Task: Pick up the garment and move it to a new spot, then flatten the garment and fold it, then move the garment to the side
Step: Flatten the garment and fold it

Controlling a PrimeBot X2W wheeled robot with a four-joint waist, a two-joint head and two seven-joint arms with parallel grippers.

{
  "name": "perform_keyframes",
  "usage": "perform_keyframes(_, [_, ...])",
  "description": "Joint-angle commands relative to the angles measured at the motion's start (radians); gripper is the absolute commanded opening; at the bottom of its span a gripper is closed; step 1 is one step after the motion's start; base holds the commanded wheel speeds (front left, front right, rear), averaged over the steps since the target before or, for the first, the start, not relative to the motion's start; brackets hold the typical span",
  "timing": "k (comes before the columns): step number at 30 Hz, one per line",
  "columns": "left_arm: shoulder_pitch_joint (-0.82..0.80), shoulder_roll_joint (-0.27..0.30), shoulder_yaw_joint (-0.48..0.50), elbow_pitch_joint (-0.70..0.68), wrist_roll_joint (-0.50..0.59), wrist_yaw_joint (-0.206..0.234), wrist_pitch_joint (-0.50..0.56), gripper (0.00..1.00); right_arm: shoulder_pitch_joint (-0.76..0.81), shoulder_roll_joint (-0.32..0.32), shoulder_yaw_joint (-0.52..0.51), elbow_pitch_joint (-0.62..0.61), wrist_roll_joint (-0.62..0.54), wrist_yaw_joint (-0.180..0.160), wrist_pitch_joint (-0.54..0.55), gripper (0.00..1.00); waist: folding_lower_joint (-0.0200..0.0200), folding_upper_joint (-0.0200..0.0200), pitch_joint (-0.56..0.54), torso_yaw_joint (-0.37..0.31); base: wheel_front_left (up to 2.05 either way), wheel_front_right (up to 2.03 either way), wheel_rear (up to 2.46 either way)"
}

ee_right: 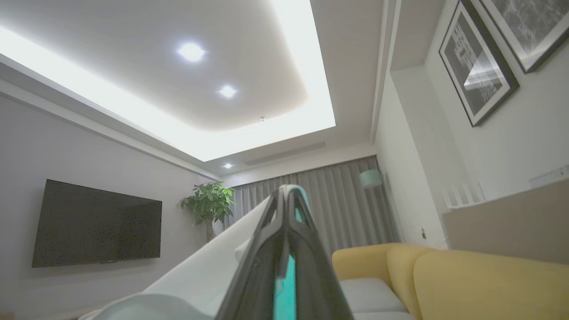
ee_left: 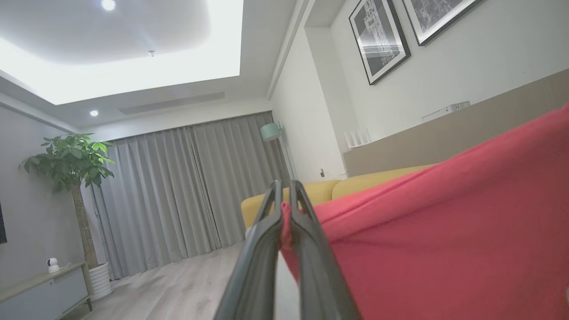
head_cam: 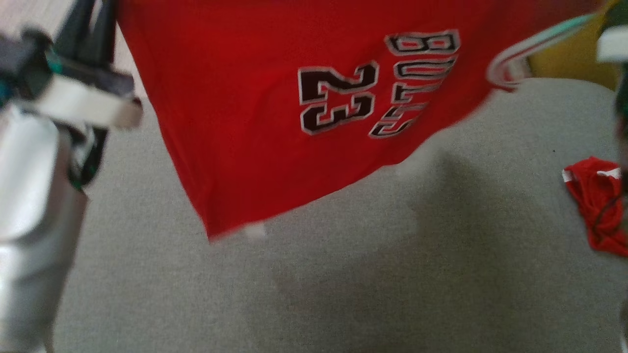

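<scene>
The left gripper is pinched shut on a red edge of the jersey, and the cloth stretches away to the right of its jaws. The right gripper is closed on the jersey's white and teal trim. The jersey hangs in the air between them, its lower corner free above the grey surface. It reads "23" and "BULLS".

The red garment is smooth, matt cloth. The grey surface under it looks fuzzy and matt; the pale forearm is glossy.
</scene>
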Motion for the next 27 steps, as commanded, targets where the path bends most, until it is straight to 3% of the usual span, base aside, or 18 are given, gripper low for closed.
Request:
perform_keyframes(1, [-0.098,0.065,0.015,-0.028,0.006,0.002,0.039,0.0,-0.077,-0.018,0.015,-0.041,-0.006,-0.001,0.032,0.0,0.0001,0.0,0.011,0.004,0.0,0.0,0.0])
perform_keyframes(10, [-0.252,0.038,-0.026,0.053,-0.016,0.01,0.117,0.0,-0.281,-0.026,0.041,0.046,-0.088,-0.001,0.094,0.0,0.0001,0.0,0.181,0.0,0.0,0.0,0.0])
perform_keyframes(16, [-0.412,0.005,-0.03,0.143,0.049,0.063,0.014,0.0,-0.487,-0.017,0.018,0.198,-0.164,-0.001,0.013,0.0,0.0001,0.0,0.332,-0.001,0.0,0.0,0.0])
perform_keyframes(21, [-0.536,-0.025,-0.018,0.209,0.098,0.115,-0.087,0.0,-0.636,-0.006,-0.028,0.3,-0.197,-0.001,-0.054,0.0,0.0001,0.0,0.382,-0.01,0.0,0.0,0.0])
perform_keyframes(27, [-0.497,-0.047,0.008,0.192,0.123,0.13,-0.103,0.0,-0.619,-0.002,-0.005,0.328,-0.149,-0.001,-0.07,0.0,0.0001,0.0,0.387,-0.035,0.0,0.0,0.0])
